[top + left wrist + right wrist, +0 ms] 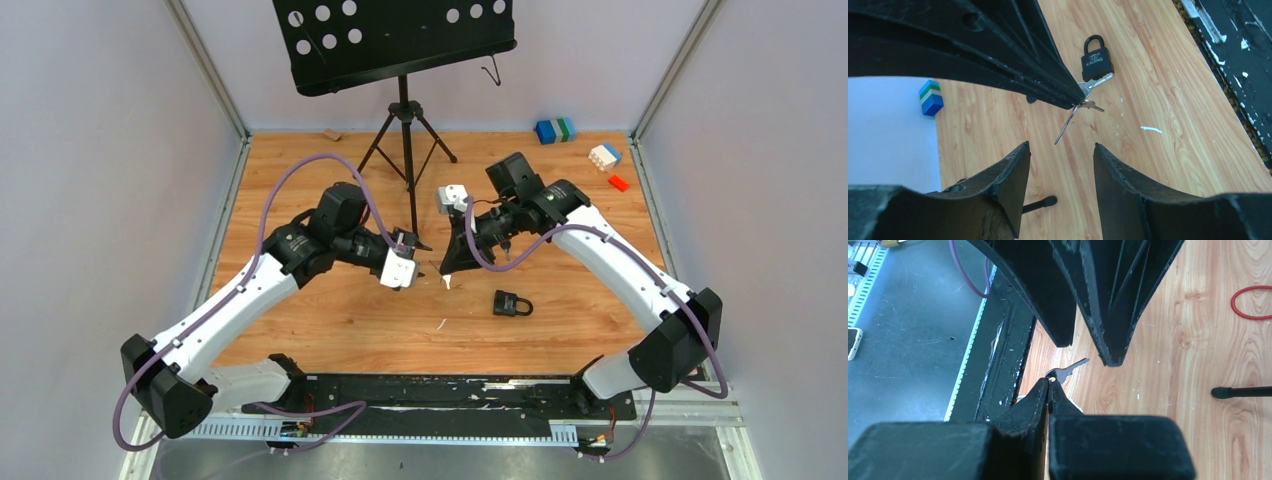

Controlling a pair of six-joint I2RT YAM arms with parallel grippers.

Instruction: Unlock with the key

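The left gripper [1061, 147] stands partly spread at mid-table, its two fingers [1003, 185] apart with only bare wood between them. It grips nothing. Just ahead of that gap hangs a small bunch of keys [1067, 124] – one long key dangles tilted, its tip pointing toward the open jaws, and whether it touches either finger cannot be told. The bunch is held by the right gripper [1049, 384], whose fingertips are pressed tight together, pinching it at the ring end above the wooden tabletop [1168, 100]. The two grippers meet nearly tip to tip. To the right of them the black padlock [1096, 60] lies flat on the wood, shackle closed, near the keys but apart from both grippers – nothing touches it. Far back to the right sits a blue-and-green block [555, 130].
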